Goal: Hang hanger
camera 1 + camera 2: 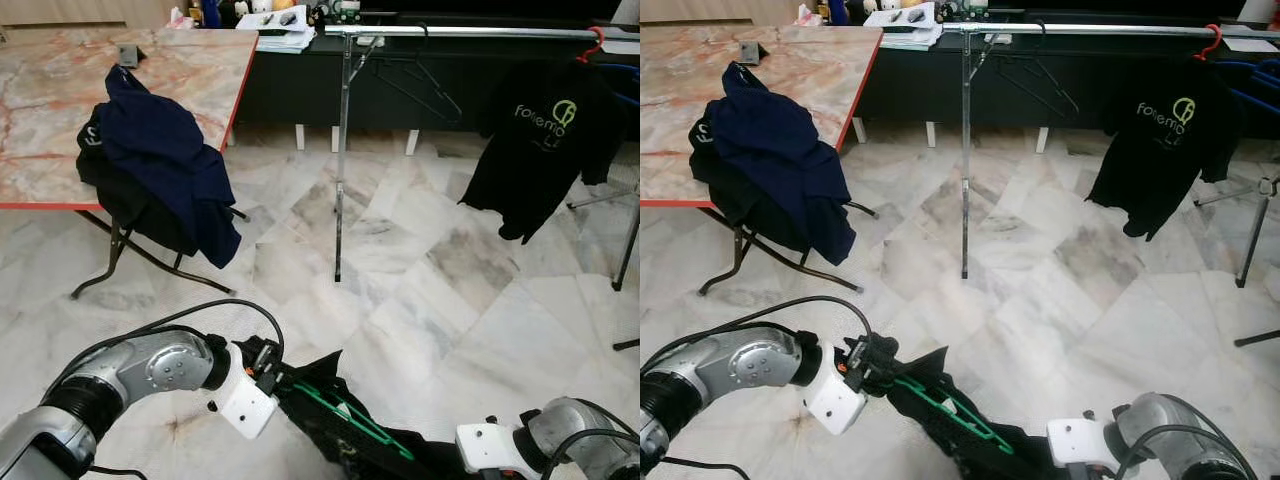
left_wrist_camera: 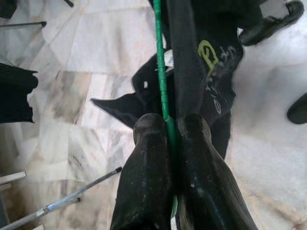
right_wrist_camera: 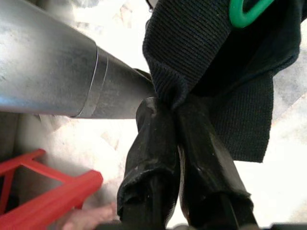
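Two pincers clamped: left pincer on green hanger, right pincer on black shirt

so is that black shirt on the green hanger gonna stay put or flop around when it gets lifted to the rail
Probably floppy: the black shirt sags in folds between the left gripper and right gripper. It may slide, since the thin green hanger looks smooth. It seems light, as the fingers hold it by pinches alone.
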`<state>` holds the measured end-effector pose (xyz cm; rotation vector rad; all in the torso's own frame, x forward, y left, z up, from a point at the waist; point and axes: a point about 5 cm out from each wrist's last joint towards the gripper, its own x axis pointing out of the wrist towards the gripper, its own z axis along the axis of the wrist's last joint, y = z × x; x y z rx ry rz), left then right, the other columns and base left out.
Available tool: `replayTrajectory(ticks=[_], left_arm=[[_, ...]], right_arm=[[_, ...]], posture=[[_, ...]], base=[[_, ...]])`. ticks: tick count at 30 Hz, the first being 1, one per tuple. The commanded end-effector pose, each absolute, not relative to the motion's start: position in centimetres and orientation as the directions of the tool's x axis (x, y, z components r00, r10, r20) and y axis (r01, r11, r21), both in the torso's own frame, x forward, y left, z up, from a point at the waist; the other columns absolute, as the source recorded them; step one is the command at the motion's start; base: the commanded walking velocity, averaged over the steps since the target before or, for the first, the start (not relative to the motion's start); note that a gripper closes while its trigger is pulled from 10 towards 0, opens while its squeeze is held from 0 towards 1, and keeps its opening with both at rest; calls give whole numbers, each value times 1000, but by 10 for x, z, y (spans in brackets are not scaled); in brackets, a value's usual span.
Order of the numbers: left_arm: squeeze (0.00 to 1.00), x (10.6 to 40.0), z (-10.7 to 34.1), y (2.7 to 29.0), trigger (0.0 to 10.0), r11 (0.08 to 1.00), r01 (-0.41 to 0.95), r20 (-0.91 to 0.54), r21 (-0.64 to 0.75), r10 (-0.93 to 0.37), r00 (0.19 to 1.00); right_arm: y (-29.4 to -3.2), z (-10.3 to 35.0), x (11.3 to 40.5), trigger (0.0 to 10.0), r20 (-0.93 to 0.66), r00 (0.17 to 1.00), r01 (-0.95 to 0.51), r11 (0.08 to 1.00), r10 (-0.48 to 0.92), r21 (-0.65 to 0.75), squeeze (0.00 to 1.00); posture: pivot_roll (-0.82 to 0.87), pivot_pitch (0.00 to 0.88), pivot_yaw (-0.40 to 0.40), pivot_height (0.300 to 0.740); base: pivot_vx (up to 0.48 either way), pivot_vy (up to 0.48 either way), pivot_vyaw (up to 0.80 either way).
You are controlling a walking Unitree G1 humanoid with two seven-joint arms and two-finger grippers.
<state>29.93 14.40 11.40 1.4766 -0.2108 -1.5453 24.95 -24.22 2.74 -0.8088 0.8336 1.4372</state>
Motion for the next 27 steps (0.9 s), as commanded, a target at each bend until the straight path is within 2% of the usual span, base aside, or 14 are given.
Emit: replayTrajectory(ticks=[1,3,4,6,10,14,16,17,20,23,26,27], left_arm=[[0,304,125,156,10000,-507,527,-679,682,-707,199],[0,305,128,155,10000,-485,536,-659,691,-727,192],[0,305,130,152,10000,-420,582,-618,697,-763,190],[0,303,130,149,10000,-374,626,-589,684,-790,172],[0,297,125,150,10000,-376,657,-588,653,-799,126],[0,289,123,146,10000,-376,708,-580,598,-813,58],[0,285,122,142,10000,-372,739,-572,562,-820,22],[0,282,123,139,10000,-360,775,-556,520,-831,-14],[0,277,125,132,10000,-315,840,-493,441,-867,-67],[0,272,126,129,10000,-317,866,-464,387,-879,-114],[0,269,128,129,10000,-329,873,-466,360,-874,-138],[0,272,127,130,10000,-309,887,-481,342,-869,-117]], right_arm=[[-256,21,239,0,-900,-61,-998,-16,433,60,0],[-257,20,238,0,-903,-63,-998,-15,425,62,0],[-257,18,236,0,-904,-61,-998,-13,423,61,0],[-256,15,233,0,-900,-65,-998,-9,430,68,0],[-256,12,230,0,-901,-63,-998,0,430,70,0],[-256,10,232,0,-903,-4,-999,35,431,21,0],[-252,10,236,0,-893,47,-998,54,447,-26,0],[-248,11,241,0,-881,97,-994,83,462,-67,0],[-240,12,247,0,-857,160,-987,107,491,-123,0],[-237,11,249,0,-849,183,-983,112,496,-146,0],[-236,11,250,0,-844,202,-979,115,498,-167,0],[-234,15,255,0,-818,250,-968,143,518,-205,0]], posture=[[106,191,-1,740],[105,192,-4,740],[105,193,-5,740],[105,194,-6,740],[102,197,-11,740],[102,198,-13,740],[102,198,-14,740],[100,197,-16,740],[100,195,-18,740],[101,196,-20,740],[102,195,-20,740],[103,195,-20,740]], base=[[0,0,0],[0,0,0],[0,0,0],[0,0,0],[0,0,0],[0,0,0],[0,0,0],[0,0,0],[0,0,0],[0,0,0],[0,0,0],[0,0,0]])
